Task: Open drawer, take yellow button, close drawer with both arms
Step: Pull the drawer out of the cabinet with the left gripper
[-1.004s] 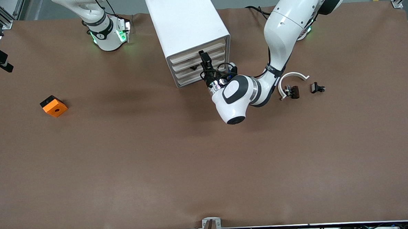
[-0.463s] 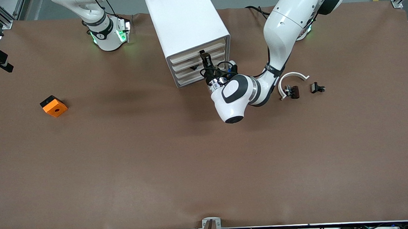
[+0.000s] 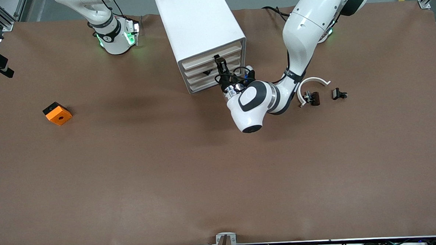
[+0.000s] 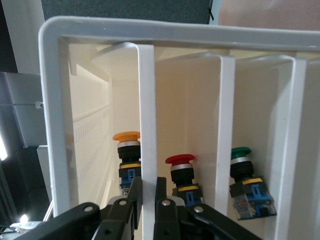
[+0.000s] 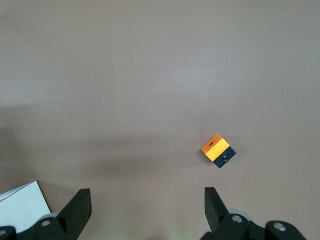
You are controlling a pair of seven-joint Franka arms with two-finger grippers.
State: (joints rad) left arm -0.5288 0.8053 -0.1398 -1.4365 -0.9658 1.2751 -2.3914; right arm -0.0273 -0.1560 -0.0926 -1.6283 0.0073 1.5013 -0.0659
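Right gripper spread wide, waiting high over the table — orange cube lying below. Left gripper clenched on a drawer front of the white cabinet. Button standing inside that drawer — orange cap just beside the clamped front.

Left end effector at white drawer cabinet.

My front camera looks down from high across the table. My left wrist camera sits close against the white plastic drawer cabinet. My right wrist camera faces downward, sharing the orange cube with a black hole with the front view.
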